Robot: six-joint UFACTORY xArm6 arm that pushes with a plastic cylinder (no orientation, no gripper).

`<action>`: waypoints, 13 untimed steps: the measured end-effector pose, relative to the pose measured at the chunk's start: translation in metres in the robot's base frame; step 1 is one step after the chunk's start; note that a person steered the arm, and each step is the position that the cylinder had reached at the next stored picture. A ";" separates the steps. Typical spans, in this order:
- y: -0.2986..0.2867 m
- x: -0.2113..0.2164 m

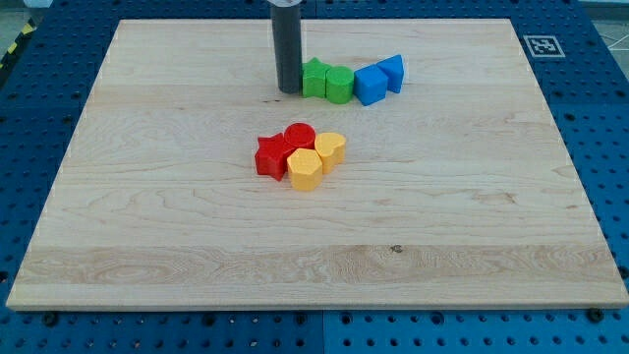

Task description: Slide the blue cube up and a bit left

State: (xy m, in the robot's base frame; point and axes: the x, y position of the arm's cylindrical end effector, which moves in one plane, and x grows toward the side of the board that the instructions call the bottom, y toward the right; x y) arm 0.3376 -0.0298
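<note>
The tabletop (147, 226) is a light wooden board resting on a blue perforated base (609, 118). Toward the view's top lies a row of four touching blocks: a green star-like block (314, 78), a green cylinder (339, 85), the blue cube (371, 85) and a blue triangular block (393, 72). Near the centre lies a tight cluster: a red star-shaped block (269, 156), a red cylinder (299, 137), a yellow hexagonal block (306, 169) and a yellow heart-like block (330, 148).

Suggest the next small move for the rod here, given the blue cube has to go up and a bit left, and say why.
Probably bring my tip round below the blue cube, on its lower-right side. It now sits left of the green blocks, which stand between it and the cube, so pushing from here would only shove the row rightward.
</note>
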 end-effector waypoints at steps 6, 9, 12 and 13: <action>0.053 -0.106; 0.196 -0.055; 0.204 0.016; 0.183 0.049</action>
State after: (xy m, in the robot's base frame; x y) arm 0.3866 0.1535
